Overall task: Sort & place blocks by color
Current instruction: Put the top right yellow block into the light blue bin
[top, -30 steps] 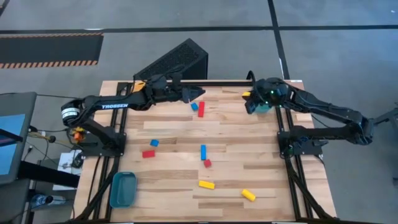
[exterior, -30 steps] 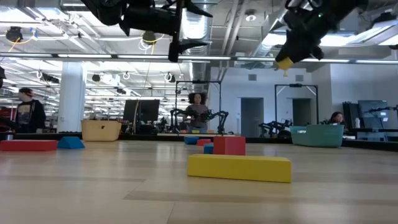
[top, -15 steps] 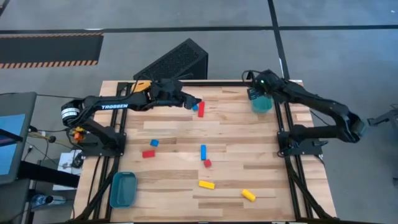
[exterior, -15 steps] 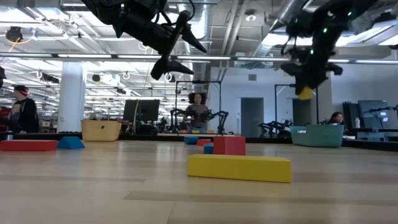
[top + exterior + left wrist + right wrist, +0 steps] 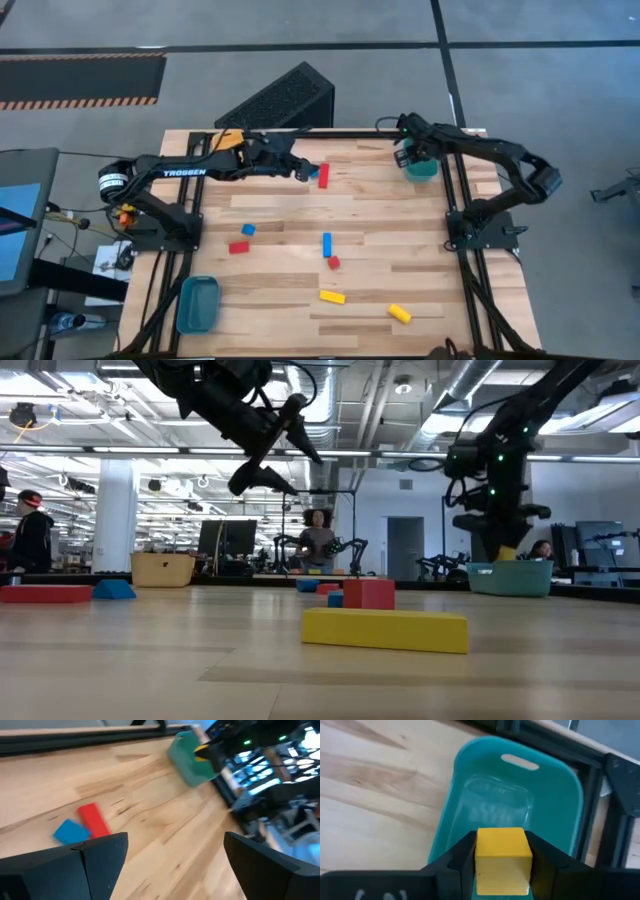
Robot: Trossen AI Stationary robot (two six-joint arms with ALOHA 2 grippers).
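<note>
Left gripper (image 5: pixel 303 172) fingers spread, right gripper (image 5: pixel 407 157) fingers clamped, pointing down

Yellow bar (image 5: pixel 385 631) lies nearest; right tool (image 5: pixel 507 550) grips yellow block (image 5: pixel 508 552) over teal bin (image 5: pixel 512 577).

Table (image 5: pixel 400 250): pale wood planks with darker grain streaks, black frame rail along the top edge. Both arms black; left arm has white lettering, an orange patch near upper centre-left. Right gripper (image 5: pixel 502 857) black, clamped on a yellow block (image 5: pixel 502 851). Teal bin (image 5: pixel 520 805) under it, upper right of the high view. 2nd bin (image 5: pixel 198 303) darker teal-blue, lower left. Left gripper (image 5: pixel 303 170) black. Next to it a blue cube (image 5: pixel 313 171) and a red bar (image 5: pixel 323 176). Left of centre: blue cube (image 5: pixel 248 230), red bar (image 5: pixel 238 247). Centre: blue bar (image 5: pixel 327 244), red cube (image 5: pixel 334 262). Lower centre: 2 yellow bars (image 5: pixel 332 296) (image 5: pixel 400 314). Floor grey, orange-black hazard stripe upper left.
</note>
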